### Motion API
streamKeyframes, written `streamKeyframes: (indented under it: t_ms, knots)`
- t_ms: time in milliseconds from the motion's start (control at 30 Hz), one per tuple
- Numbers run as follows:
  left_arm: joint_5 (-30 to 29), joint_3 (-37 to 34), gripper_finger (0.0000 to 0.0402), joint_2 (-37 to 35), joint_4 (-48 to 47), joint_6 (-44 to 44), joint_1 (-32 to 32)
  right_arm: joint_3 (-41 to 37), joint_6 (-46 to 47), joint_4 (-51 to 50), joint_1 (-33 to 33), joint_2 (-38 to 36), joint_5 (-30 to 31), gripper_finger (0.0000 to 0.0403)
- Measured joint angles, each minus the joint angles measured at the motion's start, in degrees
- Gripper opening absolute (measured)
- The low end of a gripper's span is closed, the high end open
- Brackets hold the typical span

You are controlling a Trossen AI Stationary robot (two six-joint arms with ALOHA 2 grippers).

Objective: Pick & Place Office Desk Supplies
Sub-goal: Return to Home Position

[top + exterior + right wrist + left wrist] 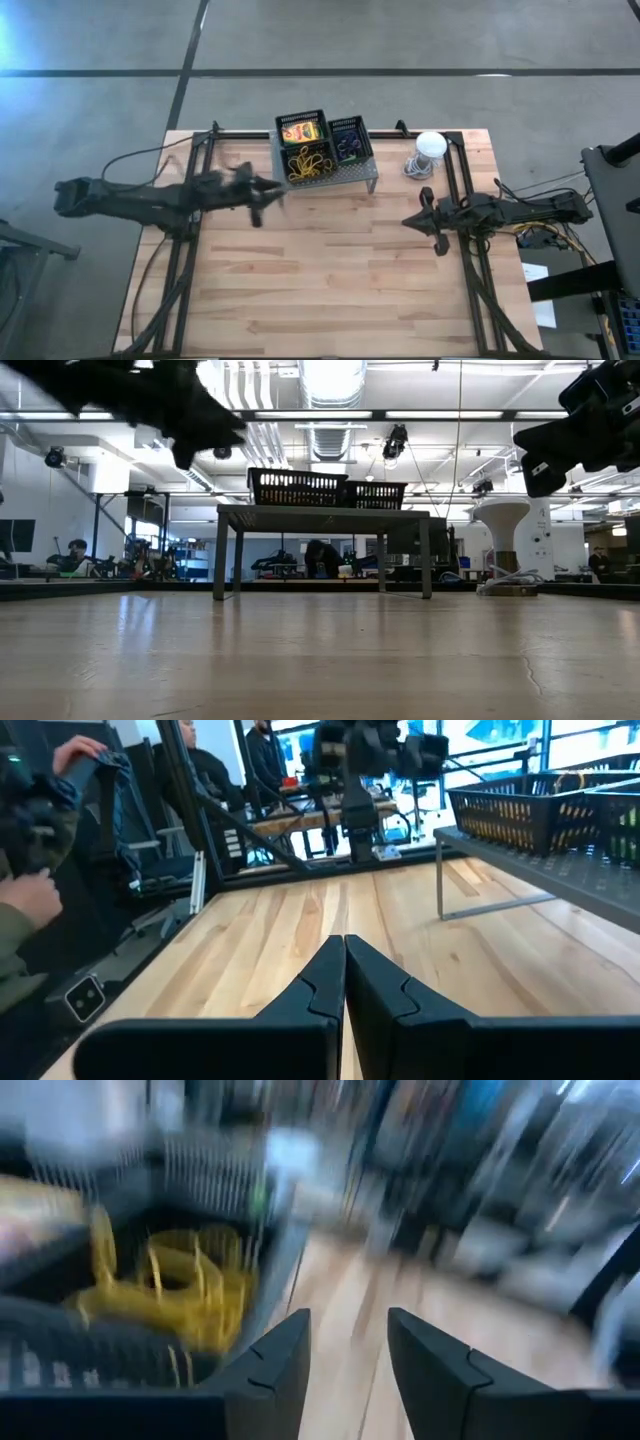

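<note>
Three black lattice baskets stand on a grey perforated shelf (362, 176) at the table's far middle. One basket (300, 130) holds a yellow-orange crayon box, one (309, 163) holds yellow rubber bands (170, 1285), and one (350, 143) holds purple, blue and green bands. My left gripper (272, 192) hovers above the table by the shelf's left near corner, open, with nothing between its fingers (348, 1320). My right gripper (425, 222) waits above the table's right side, shut and empty (345, 945).
A white round object with a coiled cord (428, 150) stands right of the shelf. Black frame rails (200, 160) run along the table's left, right and far sides. Bare wooden table (330, 280) lies between the arms and toward the near edge. People show in the room beyond.
</note>
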Motion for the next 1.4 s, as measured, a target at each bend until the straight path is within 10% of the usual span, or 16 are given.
streamKeyframes:
  t_ms: [133,267,800,1400]
  knots:
    - [5.44,-14.08,0.0140,-11.98,22.98,4.88,-0.49,0.00,-0.02,-0.52,0.00,0.54,0.06,0.0008]
    - [14.18,-21.60,0.0140,-23.69,27.01,11.00,-2.77,0.00,-0.02,-0.76,0.00,0.79,0.06,0.0008]
    - [13.60,-26.96,0.0140,-53.00,-11.21,27.18,-10.99,0.00,-0.02,-0.76,0.00,0.64,0.07,0.0008]
    - [11.33,-27.01,0.0140,-52.89,-11.07,22.52,-10.90,0.00,0.00,-0.76,0.00,0.66,0.12,0.0008]
